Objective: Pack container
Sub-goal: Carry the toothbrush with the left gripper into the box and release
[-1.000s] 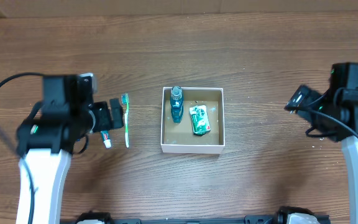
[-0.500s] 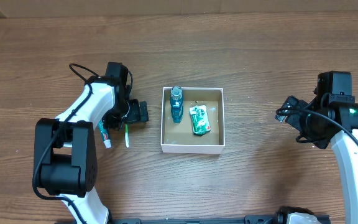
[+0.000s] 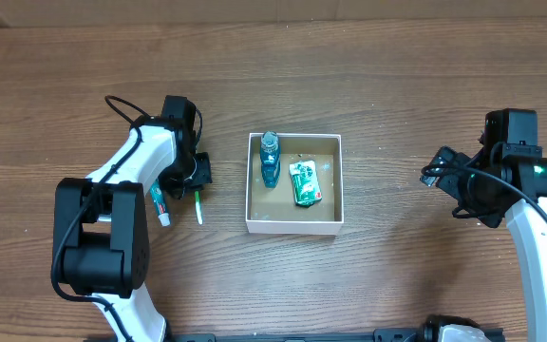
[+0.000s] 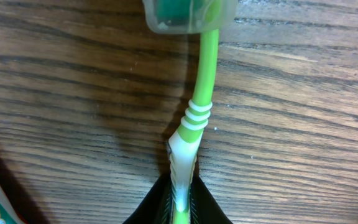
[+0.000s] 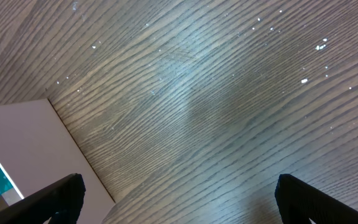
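Observation:
The container [image 3: 293, 225], a shallow white-walled square box, sits mid-table and holds a blue bottle [image 3: 270, 161] and a green packet [image 3: 304, 183]. Left of it a green toothbrush [image 3: 198, 207] lies on the wood. My left gripper [image 3: 198, 179] is shut on its handle. In the left wrist view the black jaws [image 4: 182, 202] pinch the white-and-green handle [image 4: 202, 81], and a clear cap [image 4: 188, 14] covers the brush head at the top edge. My right gripper [image 3: 437, 171] hovers open to the right of the box, with nothing between its fingers [image 5: 61, 193].
A small toothpaste tube [image 3: 161, 205] lies just left of the toothbrush, close to the left arm. The right wrist view shows the container's white wall [image 5: 23, 143] at its lower left and bare wood elsewhere.
The left arm has come down over the toothbrush and its jaws have closed on the handle. The right arm shifted a little to the left and stays open.

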Controlling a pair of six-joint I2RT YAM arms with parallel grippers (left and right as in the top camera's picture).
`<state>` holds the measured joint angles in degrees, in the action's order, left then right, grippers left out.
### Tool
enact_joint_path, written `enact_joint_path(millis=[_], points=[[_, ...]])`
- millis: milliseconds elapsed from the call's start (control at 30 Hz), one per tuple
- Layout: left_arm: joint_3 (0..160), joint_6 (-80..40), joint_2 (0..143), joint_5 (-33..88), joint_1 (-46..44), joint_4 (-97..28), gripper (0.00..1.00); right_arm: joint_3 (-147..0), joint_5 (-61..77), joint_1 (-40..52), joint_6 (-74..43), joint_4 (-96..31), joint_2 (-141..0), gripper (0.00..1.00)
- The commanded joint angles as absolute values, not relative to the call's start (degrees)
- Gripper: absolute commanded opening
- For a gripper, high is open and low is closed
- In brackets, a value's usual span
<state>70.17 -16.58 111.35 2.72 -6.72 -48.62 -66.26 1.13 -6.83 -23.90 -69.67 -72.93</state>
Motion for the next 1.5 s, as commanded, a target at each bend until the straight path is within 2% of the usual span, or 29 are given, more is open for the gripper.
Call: enact_joint_path(millis=[0, 100, 233, 333, 433, 533, 600, 767, 933, 967, 1000, 1033, 1067, 1133, 1233, 1333, 1367, 1400, 1433, 1467], points=[[70.6, -16.7, 113.1, 2.3, -6.8, -49.6, 0.06, -66.1, 1.2, -7.2, -23.5, -69.5, -72.8, 1.00], [76.1, -16.7, 111.6, 0.9, -6.8, -55.6, 0.04, -66.1, 1.2, -7.2, -23.5, -69.3, -72.8, 1.00], [85.1, -14.7, 101.2, -0.4, -9.3, -60.0, 0.04, -66.1, 1.2, -7.2, -23.6, -68.5, -72.8, 1.00], [88.3, -7.0, 91.1, -0.6, -15.9, -59.5, 0.04, -66.0, 1.2, -7.2, -23.6, -68.4, -72.8, 1.00], [88.4, 7.7, 85.1, -2.1, -29.5, -59.0, 0.04, -66.0, 1.2, -7.2, -23.6, -68.2, -72.8, 1.00], [87.3, 15.5, 88.0, -2.0, -39.5, -59.3, 0.04, -66.1, 1.2, -7.2, -23.6, -68.2, -72.8, 1.00], [86.3, 15.4, 91.1, -1.8, -41.6, -59.4, 0.04, -66.1, 1.2, -7.2, -23.6, -68.2, -72.8, 1.00], [86.2, 15.4, 104.1, -1.9, -41.7, -60.0, 0.04, -66.1, 1.2, -7.2, -23.6, -68.4, -72.8, 1.00], [86.2, 15.2, 109.7, -1.9, -41.4, -59.6, 0.05, -66.0, 1.2, -7.2, -23.5, -68.4, -72.8, 1.00], [86.2, 15.2, 109.8, -1.9, -41.4, -59.6, 0.12, -66.0, 1.2, -7.2, -23.6, -68.4, -72.8, 1.00], [86.2, 15.2, 109.8, -2.0, -41.4, -59.6, 0.34, -66.0, 1.2, -7.2, -23.5, -68.4, -72.8, 1.00], [86.3, 15.2, 109.7, -2.1, -41.4, -59.9, 0.40, -66.1, 1.2, -7.2, -23.6, -68.4, -72.8, 1.00], [86.8, 14.5, 109.7, -2.4, -41.4, -61.2, 0.51, -66.1, 1.2, -7.2, -23.5, -68.4, -72.8, 1.00], [90.1, 11.0, 108.9, -4.9, -41.4, -66.5, 0.54, -66.1, 1.2, -7.2, -23.5, -68.4, -72.8, 1.00], [97.6, 7.0, 102.9, -4.9, -41.5, -72.8, 0.54, -66.1, 1.2, -7.2, -23.5, -68.4, -72.8, 1.00], [99.8, 2.0, 93.5, -8.6, -40.6, -71.4, 0.59, -66.0, 1.2, -7.2, -23.5, -68.4, -72.8, 1.00], [99.8, -2.6, 89.2, -11.7, -38.7, -71.5, 0.72, -66.1, 1.2, -7.2, -22.7, -68.4, -72.8, 1.00], [99.8, -6.8, 86.1, -12.7, -35.1, -72.2, 0.93, -66.1, 1.2, -7.2, -22.7, -68.4, -72.8, 1.00], [99.7, -10.6, 84.1, -12.6, -30.1, -72.9, 1.00, -66.1, 1.2, -7.2, -22.7, -68.3, -72.8, 1.00], [99.5, -14.0, 83.1, -12.3, -24.5, -73.9, 1.00, -66.1, 1.2, -7.2, -22.7, -68.2, -72.8, 1.00]])
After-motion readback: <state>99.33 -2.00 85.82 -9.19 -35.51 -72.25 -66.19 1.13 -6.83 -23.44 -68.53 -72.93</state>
